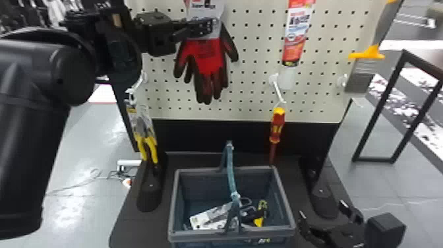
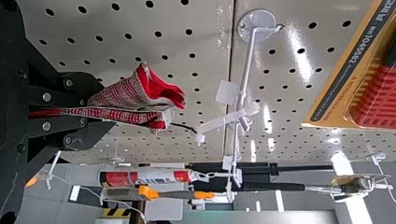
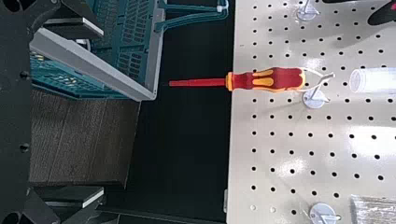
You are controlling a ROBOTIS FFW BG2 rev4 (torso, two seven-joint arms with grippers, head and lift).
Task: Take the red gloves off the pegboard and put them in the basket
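**Gloves clamped high at the cuffs, basket waiting below**

My left tool [image 1: 211,27] is closed on the gloves [image 1: 207,57], up by the cuffs and tag, in front of the pegboard [image 1: 253,89]. Gripping there makes sense to me: it is close to where they hang, so a pull should go to the hanging point rather than stretch the fabric, and the fingers dangle free beneath.

A thin black loop [image 2: 182,126] runs from the cuffs to a white tab [image 2: 226,122] beside the hook [image 2: 247,70]. I cannot tell whether that tab is free of the metal, so I judge the next step to be easing it off along the prong, out toward me, before any lowering. Tugging straight down could snag it or tear the loop.

The basket [image 1: 197,234] sits on the base below, near enough that the trip should be short. Its handle [image 1: 230,168] stands up across the middle, splitting the opening; the left half looks the easier way in, being closer to the gloves. Soft and limp, they could drape over the handle or rim unless let go low.

My right tool [image 1: 323,211] is spread wide at the basket's right side, holding nothing, perhaps placed there to steady it if it shifts
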